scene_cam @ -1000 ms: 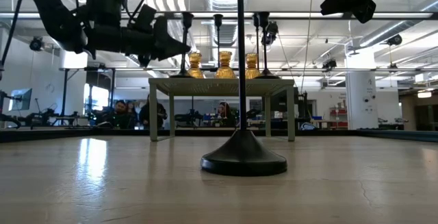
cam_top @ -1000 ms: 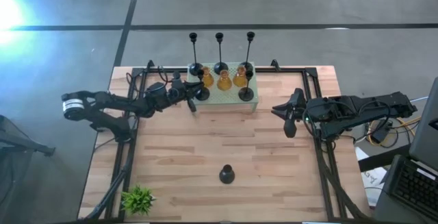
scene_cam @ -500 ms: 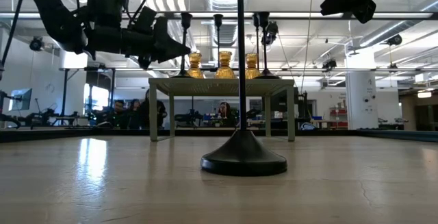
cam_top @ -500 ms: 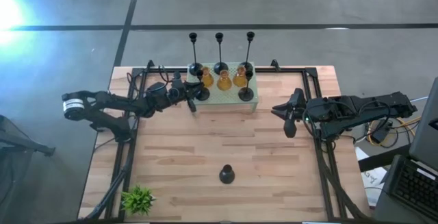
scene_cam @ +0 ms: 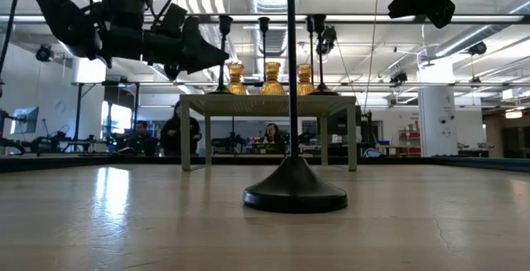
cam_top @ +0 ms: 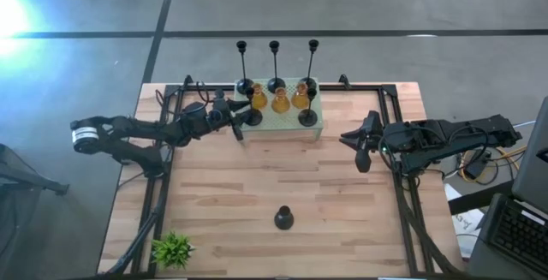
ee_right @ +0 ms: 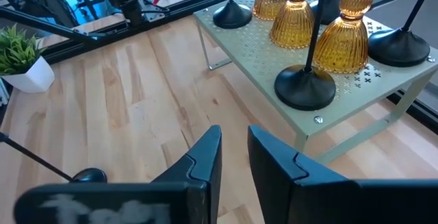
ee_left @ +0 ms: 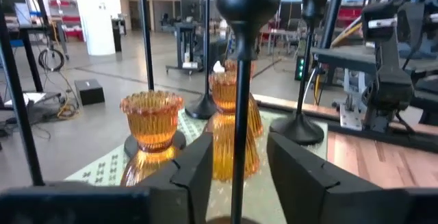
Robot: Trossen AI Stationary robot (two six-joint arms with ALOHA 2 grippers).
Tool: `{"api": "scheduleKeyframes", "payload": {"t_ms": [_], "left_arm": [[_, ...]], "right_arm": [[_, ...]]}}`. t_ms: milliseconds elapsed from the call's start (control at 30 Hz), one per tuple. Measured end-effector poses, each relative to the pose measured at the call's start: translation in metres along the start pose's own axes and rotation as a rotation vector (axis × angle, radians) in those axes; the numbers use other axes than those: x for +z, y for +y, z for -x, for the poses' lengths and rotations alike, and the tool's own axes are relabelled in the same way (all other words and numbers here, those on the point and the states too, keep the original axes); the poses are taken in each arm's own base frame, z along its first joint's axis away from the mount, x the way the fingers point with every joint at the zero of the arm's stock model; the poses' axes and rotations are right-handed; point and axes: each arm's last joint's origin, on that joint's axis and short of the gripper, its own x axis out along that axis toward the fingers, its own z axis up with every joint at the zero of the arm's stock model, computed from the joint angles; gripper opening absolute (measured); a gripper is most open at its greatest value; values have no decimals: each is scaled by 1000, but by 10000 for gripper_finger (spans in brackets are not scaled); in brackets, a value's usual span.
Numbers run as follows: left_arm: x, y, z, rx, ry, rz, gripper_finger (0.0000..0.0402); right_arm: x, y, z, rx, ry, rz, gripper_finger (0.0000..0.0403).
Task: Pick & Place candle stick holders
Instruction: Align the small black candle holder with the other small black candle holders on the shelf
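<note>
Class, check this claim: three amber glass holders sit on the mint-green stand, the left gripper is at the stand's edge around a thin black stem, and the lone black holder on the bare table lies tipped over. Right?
Not quite. The lone black holder on the bare table stands upright on its round base, as the low view shows. The rest holds: three amber glass holders sit on the mint-green stand, and the left gripper is at its edge with a thin black stem between its open fingers.

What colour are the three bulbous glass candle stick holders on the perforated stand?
Amber-orange glass holders, seen best in the right wrist view.

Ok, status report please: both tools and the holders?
Left tool open, astride a tall stem on the stand. Right tool open, empty, beside the stand. One holder alone on table. Amber holders close behind stem.
</note>
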Motion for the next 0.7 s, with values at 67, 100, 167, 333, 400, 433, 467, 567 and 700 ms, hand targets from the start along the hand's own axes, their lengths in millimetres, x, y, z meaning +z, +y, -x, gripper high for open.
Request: {"api": "scheduleKeyframes", "payload": {"t_ms": [67, 100, 167, 333, 400, 433, 467, 567, 700], "left_arm": [[2, 0, 3, 0, 18, -6, 155], [5, 0, 5, 0, 21, -14, 162], [9, 0, 10, 1, 33, -25, 173], [23, 1, 25, 0, 38, -30, 193], [27, 1, 32, -11, 64, -31, 196], [28, 1, 36, -27, 76, -29, 197], [29, 0, 39, -52, 93, -25, 198], [31, -2, 51, -162, 144, -11, 198], [33, -8, 64, -374, 200, 24, 198]], "right_arm": [[0, 0, 0, 0, 1, 0, 63], [0, 0, 0, 0, 2, 1, 64], [0, 0, 0, 1, 3, 1, 66], [0, 0, 0, 1, 4, 1, 74], [0, 0, 0, 1, 4, 2, 77], [0, 0, 0, 1, 4, 2, 79], [0, 0, 0, 1, 4, 2, 80], [0, 0, 0, 1, 4, 2, 82], [0, 0, 0, 1, 4, 1, 77]]}}
